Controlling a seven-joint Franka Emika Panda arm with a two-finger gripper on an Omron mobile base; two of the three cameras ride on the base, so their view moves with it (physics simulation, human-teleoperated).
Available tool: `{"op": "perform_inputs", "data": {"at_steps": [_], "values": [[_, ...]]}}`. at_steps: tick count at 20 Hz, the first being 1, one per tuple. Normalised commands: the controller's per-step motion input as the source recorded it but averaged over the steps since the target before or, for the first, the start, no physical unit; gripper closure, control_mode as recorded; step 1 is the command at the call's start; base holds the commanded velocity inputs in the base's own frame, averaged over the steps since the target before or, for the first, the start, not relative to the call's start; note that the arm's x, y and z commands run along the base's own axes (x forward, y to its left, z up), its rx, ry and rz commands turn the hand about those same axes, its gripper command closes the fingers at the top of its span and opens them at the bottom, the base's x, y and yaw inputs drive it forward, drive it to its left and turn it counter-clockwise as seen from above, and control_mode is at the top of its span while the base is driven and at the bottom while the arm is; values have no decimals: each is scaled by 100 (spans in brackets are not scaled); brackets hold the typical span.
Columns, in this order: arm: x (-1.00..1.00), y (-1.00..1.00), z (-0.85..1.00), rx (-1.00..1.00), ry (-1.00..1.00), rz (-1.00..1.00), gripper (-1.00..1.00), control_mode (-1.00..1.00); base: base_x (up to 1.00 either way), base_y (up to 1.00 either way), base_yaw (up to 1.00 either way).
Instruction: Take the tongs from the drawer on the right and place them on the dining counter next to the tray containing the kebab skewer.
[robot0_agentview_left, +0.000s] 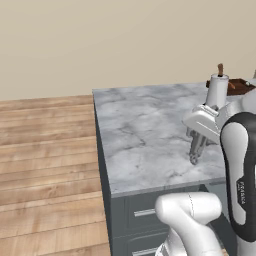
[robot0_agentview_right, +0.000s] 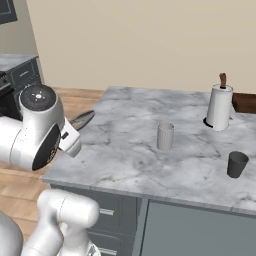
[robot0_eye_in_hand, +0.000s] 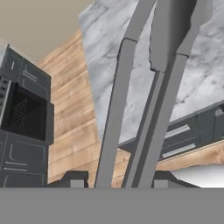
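Hand view shows the fingers (robot0_eye_in_hand: 116, 181) clamped on the tongs (robot0_eye_in_hand: 148, 100) above the dining counter (robot0_eye_in_hand: 131, 57)

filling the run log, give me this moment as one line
tool: shut on tongs | tongs: carried above dining counter | tray: far corner, behind paper-towel roll

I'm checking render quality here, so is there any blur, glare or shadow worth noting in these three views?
Left base view: sharp, flat even light, no glare on the dining counter. Right base view: equally crisp, with only a faint shadow under the paper-towel roll. Hand view: the tongs loom huge and stretched by closeness, their edges still clean.
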Motion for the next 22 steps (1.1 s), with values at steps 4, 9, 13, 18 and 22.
{"op": "perform_inputs", "data": {"at_steps": [4,9,13,18,22], "values": [[-25,11,0,0,-2,2,100,100,-38,40,3],[0,0,0,0,0,0,100,100,-49,100,3],[0,0,0,0,0,0,100,100,4,100,0],[0,0,0,0,0,0,100,100,51,100,-8],[0,0,0,0,0,0,100,100,100,95,-15]]}}
